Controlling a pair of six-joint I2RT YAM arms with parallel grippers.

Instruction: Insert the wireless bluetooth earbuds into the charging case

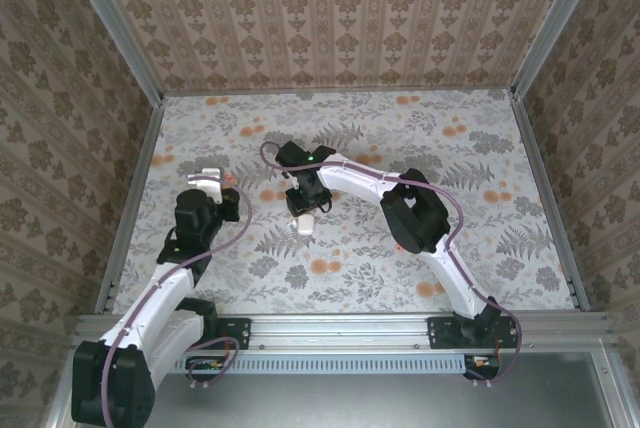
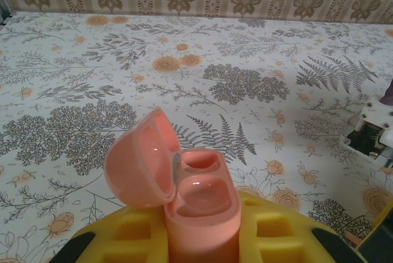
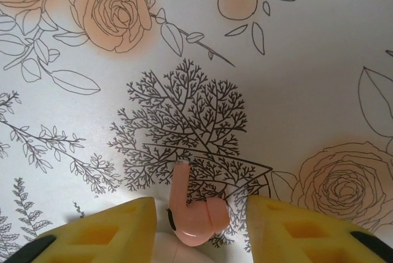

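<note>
Floral table [image 1: 400,148], patterned walls round it; left gripper [image 2: 199,229] is clamped on the charging case [image 2: 202,208] at the left side of the table, held upright with its lid [image 2: 138,168] swung open and both wells looking empty. Right gripper [image 3: 201,229] is down at mid-table, jaws spread either side of one earbud [image 3: 184,211] lying on the surface, with a gap showing on each side. Step in hand looks like the pick: centre the bud, close gently on the body rather than the thin stem so it doesn't squirt out or twist, lift straight, then carry it left to a well.
</note>
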